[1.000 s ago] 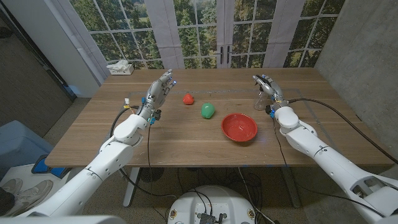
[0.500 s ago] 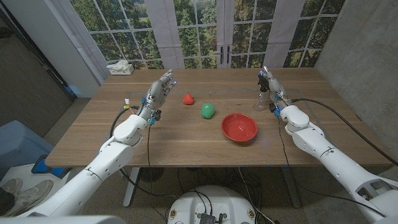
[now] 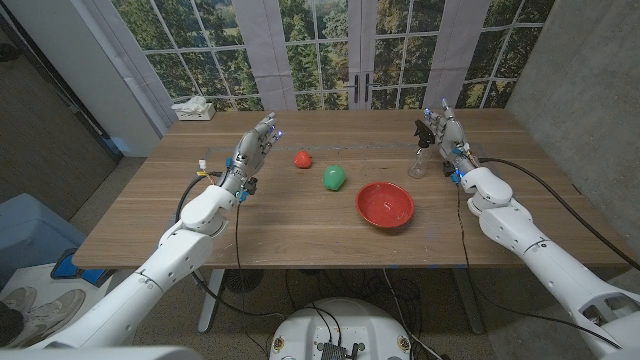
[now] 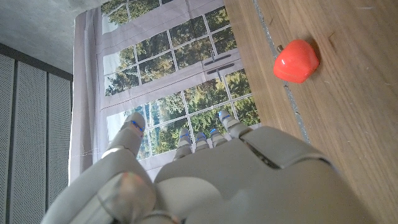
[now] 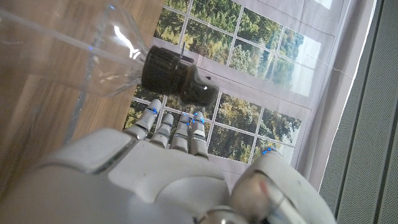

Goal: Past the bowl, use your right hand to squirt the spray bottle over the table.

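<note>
Spray bottle (image 3: pixel 421 158): clear plastic, conical body, black ribbed collar and trigger head; stood upright on the bench (image 3: pixel 300 225) at right of centre in the head view, above and right of the bowl. In the right wrist view the bottle (image 5: pixel 93 59) is seen just beyond the extended fingers (image 5: pixel 177 134).

Bowl (image 3: pixel 385 204): red, round, shallow, glossy.

Bench: brown wood, visible grain, rectangular.

Right hand (image 3: pixel 448 133): placed just right of the bottle, fingers extended; nothing is grasped.

Left hand (image 3: pixel 255 147): raised at upper left of centre, fingers spread, released.

Red rounded object (image 3: pixel 302 159) and green rounded object (image 3: pixel 334 177): smooth, set between the hands.

Tissue box (image 3: pixel 193 109): far left corner.
</note>
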Motion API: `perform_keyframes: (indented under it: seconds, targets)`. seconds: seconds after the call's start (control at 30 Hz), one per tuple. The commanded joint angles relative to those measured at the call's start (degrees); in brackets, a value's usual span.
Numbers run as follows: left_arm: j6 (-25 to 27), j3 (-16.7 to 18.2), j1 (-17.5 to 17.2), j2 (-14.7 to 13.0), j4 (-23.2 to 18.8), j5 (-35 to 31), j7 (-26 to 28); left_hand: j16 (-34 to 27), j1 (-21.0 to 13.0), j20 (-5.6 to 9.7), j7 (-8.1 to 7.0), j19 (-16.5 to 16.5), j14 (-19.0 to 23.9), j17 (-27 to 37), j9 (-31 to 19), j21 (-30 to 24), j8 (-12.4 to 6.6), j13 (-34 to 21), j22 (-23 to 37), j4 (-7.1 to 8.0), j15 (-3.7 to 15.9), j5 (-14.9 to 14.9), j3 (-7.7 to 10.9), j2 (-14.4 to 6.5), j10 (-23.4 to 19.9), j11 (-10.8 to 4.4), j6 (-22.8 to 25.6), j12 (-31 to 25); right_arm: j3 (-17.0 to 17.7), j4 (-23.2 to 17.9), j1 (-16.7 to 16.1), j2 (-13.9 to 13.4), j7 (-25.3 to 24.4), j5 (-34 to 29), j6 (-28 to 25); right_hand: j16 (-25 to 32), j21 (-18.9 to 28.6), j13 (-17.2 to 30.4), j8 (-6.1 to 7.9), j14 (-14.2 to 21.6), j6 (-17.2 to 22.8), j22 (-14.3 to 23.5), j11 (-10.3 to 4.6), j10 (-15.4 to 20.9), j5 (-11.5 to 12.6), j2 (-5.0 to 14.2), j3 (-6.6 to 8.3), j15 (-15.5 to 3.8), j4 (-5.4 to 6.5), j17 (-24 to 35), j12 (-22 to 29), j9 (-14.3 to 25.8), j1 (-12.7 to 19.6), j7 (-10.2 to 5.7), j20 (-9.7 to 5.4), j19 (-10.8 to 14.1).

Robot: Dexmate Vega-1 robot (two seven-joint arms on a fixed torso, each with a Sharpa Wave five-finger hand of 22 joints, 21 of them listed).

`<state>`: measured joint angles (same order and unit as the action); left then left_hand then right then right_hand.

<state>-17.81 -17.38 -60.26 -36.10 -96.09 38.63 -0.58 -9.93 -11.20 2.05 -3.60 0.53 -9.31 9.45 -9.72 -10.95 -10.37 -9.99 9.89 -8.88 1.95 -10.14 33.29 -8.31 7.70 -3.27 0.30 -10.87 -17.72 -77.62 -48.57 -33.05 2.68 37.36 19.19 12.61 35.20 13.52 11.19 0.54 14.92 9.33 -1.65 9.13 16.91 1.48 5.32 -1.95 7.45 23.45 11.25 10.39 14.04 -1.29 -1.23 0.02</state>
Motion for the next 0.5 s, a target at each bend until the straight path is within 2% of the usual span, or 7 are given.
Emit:
perform_keyframes:
  seconds: [0.03,0.23,0.3,0.4,0.43,0.5]
  targets:
    - [-0.13,0.41,0.37,-0.12,1.54,1.41,-1.61,-0.14,-0.66,1.12,-0.54,-0.40,-0.88,0.11,-0.20,-0.08,0.14,-0.10,0.07,-0.03,2.34,-0.03,-0.29,0.10,0.40,-0.03,-0.35,-0.10,2.85,-3.36,-3.01,-1.26,2.96,5.14,0.54,-0.37,-0.27,-0.51,-0.05,1.03,0.47,0.04,0.30,1.00,-0.30,1.62,0.45,-1.11,0.29,-0.88,0.07,-0.05,-0.26,0.92,-0.79,1.74]
    - [0.04,0.83,0.69,-0.21,3.14,3.21,-3.37,-0.20,-0.70,1.02,-0.08,-0.34,-0.80,0.16,-0.19,-0.12,0.26,-0.10,0.09,0.30,2.19,-0.13,-0.12,-0.62,0.24,0.11,-0.77,-0.16,3.97,-6.22,-5.35,-1.80,1.58,6.02,0.17,-0.37,-0.53,-1.07,0.04,1.93,1.02,0.03,0.73,1.92,-0.71,2.28,0.66,-0.85,0.13,-1.87,0.23,-0.06,-0.47,1.64,-1.16,3.26]
    - [-0.01,1.06,0.86,-0.10,3.86,4.11,-4.21,-0.37,-0.43,0.86,0.18,-0.28,-0.68,0.36,-0.21,-0.19,0.28,-0.10,0.14,1.27,2.15,-0.28,0.14,-1.96,0.20,0.33,-1.02,-0.17,4.25,-7.00,-5.93,-1.98,1.59,6.66,-0.28,-0.28,-0.59,-1.21,0.06,2.40,1.17,0.02,0.86,2.06,-0.83,2.40,0.68,-0.77,0.08,-2.13,0.23,-0.06,-0.55,1.69,-1.12,3.72]
    - [-0.14,1.29,1.21,0.00,4.90,5.10,-5.46,-0.54,0.06,0.85,0.54,-0.05,-0.57,0.57,-0.24,-0.31,0.25,-0.11,0.19,2.33,1.95,-0.41,0.27,-2.74,0.01,0.52,-1.13,-0.23,4.62,-8.27,-6.98,-2.04,0.61,6.82,-0.45,-0.24,-0.71,-1.44,0.11,2.88,1.48,0.02,0.95,2.50,-1.02,2.98,0.91,-0.72,0.06,-2.57,0.30,-0.06,-0.64,1.80,-1.23,4.50]
    - [-0.10,1.29,1.45,-0.06,5.35,5.39,-6.08,-0.70,0.70,0.70,0.69,-0.05,-0.41,0.76,-0.26,-0.36,0.22,-0.13,0.25,3.54,2.03,-0.54,0.33,-3.20,-0.04,0.66,-1.24,-0.25,4.79,-8.82,-7.42,-2.25,0.12,6.63,-0.52,-0.22,-0.73,-1.50,0.11,3.00,1.52,0.03,0.93,2.55,-1.06,3.20,0.99,-0.82,0.09,-2.66,0.29,-0.06,-0.68,1.77,-1.31,4.69]
    - [0.05,1.30,1.82,0.04,6.06,5.80,-6.62,-0.81,1.42,0.70,0.93,0.11,-0.34,0.91,-0.28,-0.47,0.15,-0.16,0.32,5.03,1.96,-0.73,0.48,-3.51,-0.44,0.67,-1.23,-0.39,5.45,-10.87,-8.97,-2.96,-2.55,5.34,-0.64,-0.20,-0.86,-1.64,0.10,3.29,1.63,0.03,0.94,2.81,-1.15,3.83,1.23,-0.90,0.15,-2.92,0.32,-0.05,-0.76,1.67,-1.51,5.10]
